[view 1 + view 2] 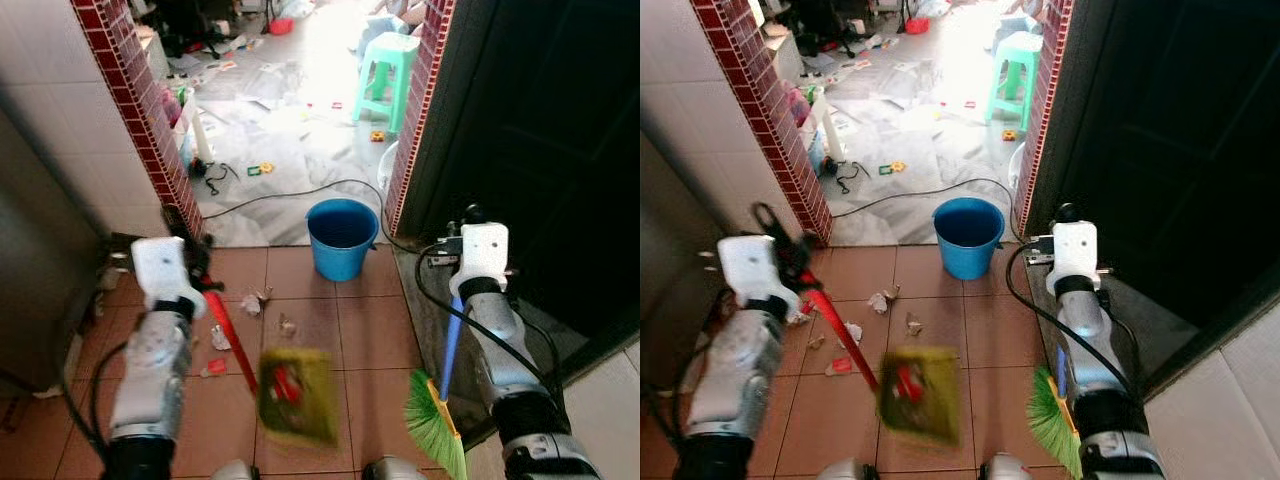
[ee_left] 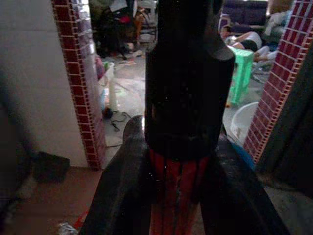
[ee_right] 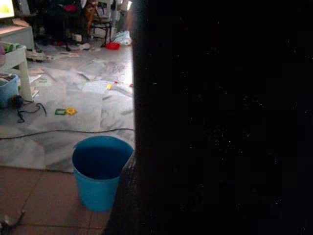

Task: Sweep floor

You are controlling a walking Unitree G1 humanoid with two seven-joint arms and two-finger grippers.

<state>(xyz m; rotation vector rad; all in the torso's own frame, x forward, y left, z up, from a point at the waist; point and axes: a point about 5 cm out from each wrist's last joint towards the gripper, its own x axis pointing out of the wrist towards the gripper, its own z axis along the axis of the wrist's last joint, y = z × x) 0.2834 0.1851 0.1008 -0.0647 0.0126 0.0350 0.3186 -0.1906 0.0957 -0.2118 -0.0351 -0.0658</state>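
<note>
My left gripper (image 1: 186, 232) is shut on the red handle (image 1: 228, 335) of a yellow-green dustpan (image 1: 297, 395), which hangs blurred above the brown tiles. In the left wrist view both black fingers (image 2: 122, 186) clamp that red handle below its black cap. My right gripper (image 1: 468, 222) holds a broom by its blue handle (image 1: 452, 345); the green bristles (image 1: 436, 428) hang beside my right arm. Crumpled paper scraps (image 1: 252, 301) and a small red piece (image 1: 212, 368) lie on the tiles between the arms.
A blue bucket (image 1: 342, 238) stands at the doorway ahead. Red brick pillars (image 1: 150, 130) flank the opening, and a dark door (image 1: 540, 150) stands at the right. Beyond lie a black cable (image 1: 290, 192), a green stool (image 1: 388, 75) and scattered litter. A grey cabinet (image 1: 40, 260) is at my left.
</note>
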